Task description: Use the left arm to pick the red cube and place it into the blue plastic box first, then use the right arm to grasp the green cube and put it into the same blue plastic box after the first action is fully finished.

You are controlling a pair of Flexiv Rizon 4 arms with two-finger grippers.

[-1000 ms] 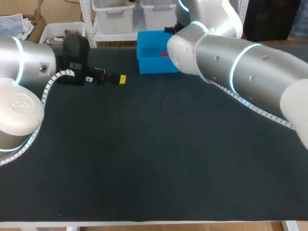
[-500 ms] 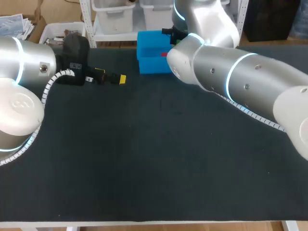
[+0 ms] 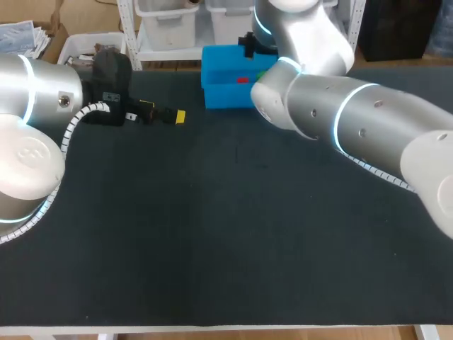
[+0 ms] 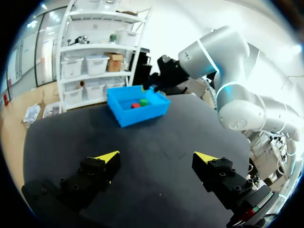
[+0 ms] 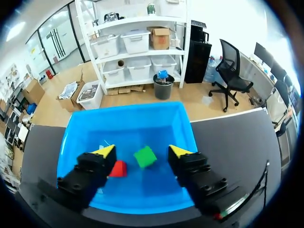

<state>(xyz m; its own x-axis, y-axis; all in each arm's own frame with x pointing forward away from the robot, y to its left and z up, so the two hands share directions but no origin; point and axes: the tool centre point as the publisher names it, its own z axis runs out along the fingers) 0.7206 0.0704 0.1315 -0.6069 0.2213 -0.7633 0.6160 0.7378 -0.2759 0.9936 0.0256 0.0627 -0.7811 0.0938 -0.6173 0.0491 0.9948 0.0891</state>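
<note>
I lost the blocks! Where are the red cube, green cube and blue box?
red cube point(image 5: 119, 169), right wrist view, top face.
green cube point(image 5: 145, 156), right wrist view, top face.
blue box point(image 5: 137, 118), right wrist view, far wall.

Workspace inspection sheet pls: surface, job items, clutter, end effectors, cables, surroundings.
Surface: dark mat, bare across its middle.
Job's things: blue plastic box at the far edge; red cube and green cube both inside it, apart.
Clutter: nothing seen.
End effectors: left end effector open, empty, well back from the box; right end effector open, above the box, green cube below it and not gripped.
Cables: white coiled cable on the left arm, another under the right arm.
Surroundings: white shelves with bins, cardboard boxes, a trash can and an office chair beyond the mat.
</note>
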